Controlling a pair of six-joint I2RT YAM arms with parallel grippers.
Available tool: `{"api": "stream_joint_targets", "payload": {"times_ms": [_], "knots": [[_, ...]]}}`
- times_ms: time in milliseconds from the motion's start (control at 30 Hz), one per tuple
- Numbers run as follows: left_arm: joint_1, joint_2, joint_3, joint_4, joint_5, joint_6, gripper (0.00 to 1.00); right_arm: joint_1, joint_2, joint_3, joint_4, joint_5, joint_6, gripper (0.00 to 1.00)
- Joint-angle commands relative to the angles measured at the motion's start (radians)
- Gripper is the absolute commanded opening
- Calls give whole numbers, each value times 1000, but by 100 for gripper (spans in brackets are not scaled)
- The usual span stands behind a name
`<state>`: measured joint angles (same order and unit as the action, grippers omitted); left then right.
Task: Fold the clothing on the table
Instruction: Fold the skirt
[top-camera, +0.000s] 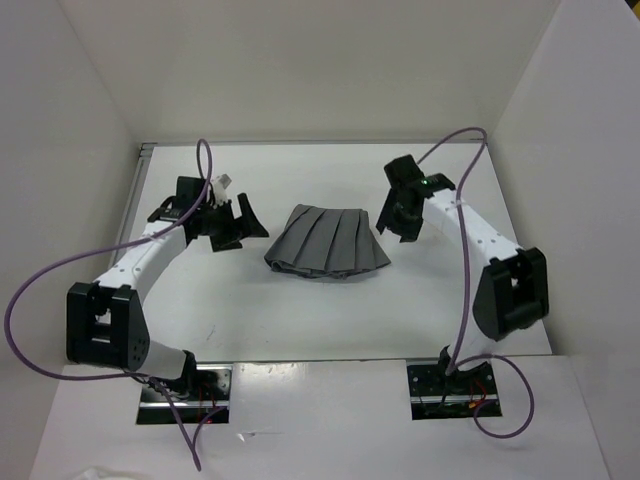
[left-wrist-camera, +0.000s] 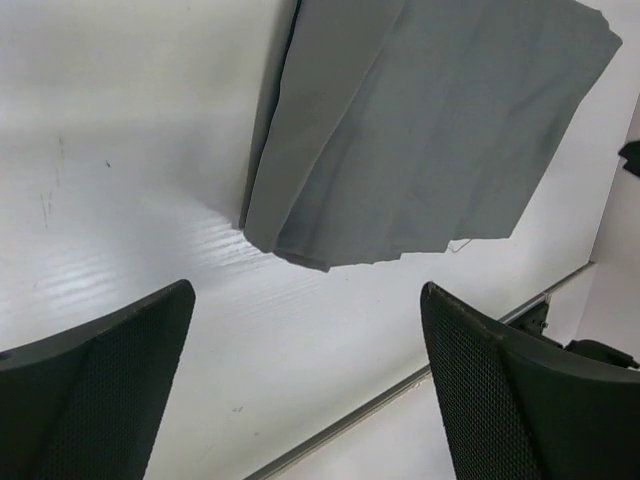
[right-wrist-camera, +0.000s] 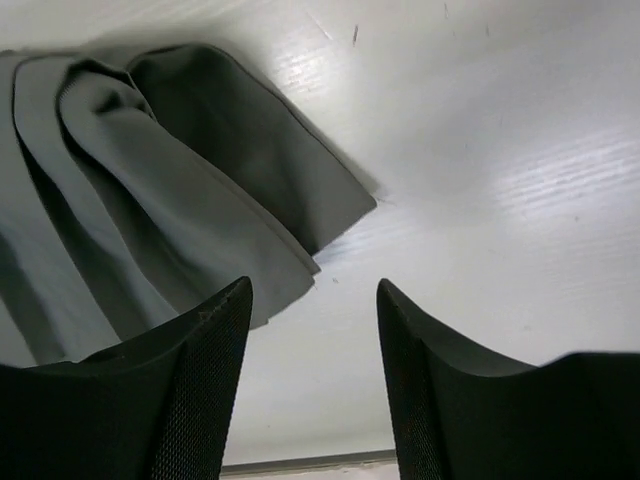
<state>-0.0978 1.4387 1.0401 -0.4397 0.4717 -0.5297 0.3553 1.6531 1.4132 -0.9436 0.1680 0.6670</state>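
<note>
Left gripper and right gripper gape empty beside the limp, light mid-grey pleated fabric skirt, probably best pinched at corners.

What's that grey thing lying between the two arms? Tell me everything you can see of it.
It is a plain mid-grey pleated skirt of soft, matte fabric, narrower at the far edge and flaring toward the near hem. It lies flat near the middle of the white table, with layers showing at its side edges. Only the table seems to touch it: the left gripper and right gripper flank it, both open, holding nothing.
</note>
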Motion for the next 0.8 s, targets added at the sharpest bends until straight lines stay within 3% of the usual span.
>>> {"api": "stream_joint_targets", "payload": {"times_ms": [0,100,233,400,600,667,733,767], "knots": [[-25,-46,-52,91,-48,-61,100,-3,-186,-161,264,10,164,59],[-25,-73,-95,131,-19,-133,100,28,-285,-321,396,-36,221,57],[-34,-126,-135,151,-27,-208,100,48,-294,-312,405,-36,235,57],[-112,-104,-63,141,-86,-228,100,48,-263,-290,414,-36,224,57],[-112,-136,-63,118,-139,-247,99,48,-243,-270,425,-36,213,57],[-121,-136,-34,105,-152,-236,80,48,-243,-270,434,-36,204,57],[-132,-136,-34,114,-153,-211,52,48,-243,-270,445,-36,195,57],[-141,-136,-20,124,-153,-199,46,48,-243,-261,445,-36,186,59]]}}
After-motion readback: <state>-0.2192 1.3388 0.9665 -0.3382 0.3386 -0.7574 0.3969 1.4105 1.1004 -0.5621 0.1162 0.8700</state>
